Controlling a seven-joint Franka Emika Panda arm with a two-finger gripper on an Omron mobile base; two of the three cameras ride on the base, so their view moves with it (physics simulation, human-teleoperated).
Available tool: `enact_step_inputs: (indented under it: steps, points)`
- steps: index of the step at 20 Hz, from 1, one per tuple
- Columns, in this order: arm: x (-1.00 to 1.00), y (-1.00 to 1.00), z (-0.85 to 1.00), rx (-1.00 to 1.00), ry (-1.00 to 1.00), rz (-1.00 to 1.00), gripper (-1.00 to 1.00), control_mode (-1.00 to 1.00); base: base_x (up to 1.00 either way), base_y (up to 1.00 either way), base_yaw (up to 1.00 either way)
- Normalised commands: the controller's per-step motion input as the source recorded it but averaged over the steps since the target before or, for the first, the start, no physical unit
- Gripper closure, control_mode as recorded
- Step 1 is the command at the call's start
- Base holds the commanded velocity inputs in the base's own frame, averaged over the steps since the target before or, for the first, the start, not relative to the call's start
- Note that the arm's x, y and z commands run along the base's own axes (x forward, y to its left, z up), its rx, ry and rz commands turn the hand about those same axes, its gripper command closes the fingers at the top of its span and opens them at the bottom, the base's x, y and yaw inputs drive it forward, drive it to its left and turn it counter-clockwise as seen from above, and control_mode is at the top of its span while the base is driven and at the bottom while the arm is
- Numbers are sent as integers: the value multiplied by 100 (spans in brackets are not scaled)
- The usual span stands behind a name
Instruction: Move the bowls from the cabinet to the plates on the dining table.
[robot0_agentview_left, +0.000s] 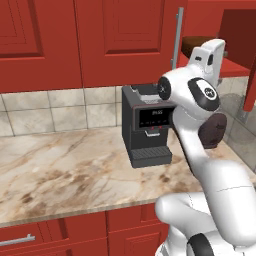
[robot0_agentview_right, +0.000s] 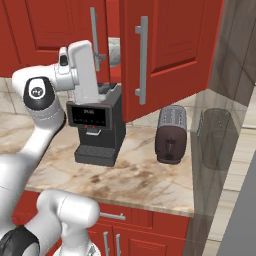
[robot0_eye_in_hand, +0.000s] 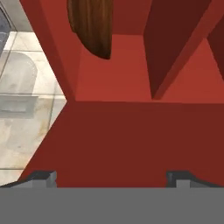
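Fingertips (robot0_eye_in_hand: 43, 178) of the gripper (robot0_eye_in_hand: 111, 179) stand far apart at the bottom of the hand view, with nothing between them, so the jaws are released and hold no thing. Ahead of them lies the red shelf (robot0_eye_in_hand: 144, 83) of the cabinet (robot0_agentview_right: 170, 50). From the fingertips, the dark glossy brown bowl (robot0_eye_in_hand: 92, 26) is at about twelve o'clock, a little toward eleven, on this shelf and well apart from the gripper. A red partition (robot0_eye_in_hand: 175, 48) rises on the shelf at about one o'clock.

In the left base view the same brown bowl (robot0_agentview_left: 192, 44) sits on the shelf inside the open cabinet, at about eleven o'clock from the white hand (robot0_agentview_left: 212, 60), partly hidden by it. In the right base view the grey-white marbled bowl (robot0_agentview_right: 114, 52) shows in the gap between the doors, at about three o'clock from the hand (robot0_agentview_right: 82, 70) and near to it. The cabinet door (robot0_agentview_right: 165, 55) with its long silver bar handle (robot0_agentview_right: 142, 60) stands open.

Below the cabinet, a black coffee machine (robot0_agentview_right: 97, 127) stands on the marble counter (robot0_agentview_right: 145, 175). At about three o'clock from it is a dark toaster (robot0_agentview_right: 171, 135), and further in the same direction its reflection in the glossy side wall.
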Motion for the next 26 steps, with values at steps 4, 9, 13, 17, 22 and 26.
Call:
enact_step_inputs:
  steps: [4,9,13,17,22,26]
  points:
    - [18,-13,-4,-2,2,-21,-100,-100,0,0,0]
    - [-1,-20,0,0,8,-22,-100,-100,0,0,0]
    - [0,-5,0,0,1,-20,-100,-100,0,0,0]
    - [0,-18,0,0,0,-18,-100,-100,0,0,0]
    - [4,-34,-9,-2,0,-16,-100,-100,0,0,0]
    - [1,-35,-2,0,0,-13,-100,-100,0,0,0]
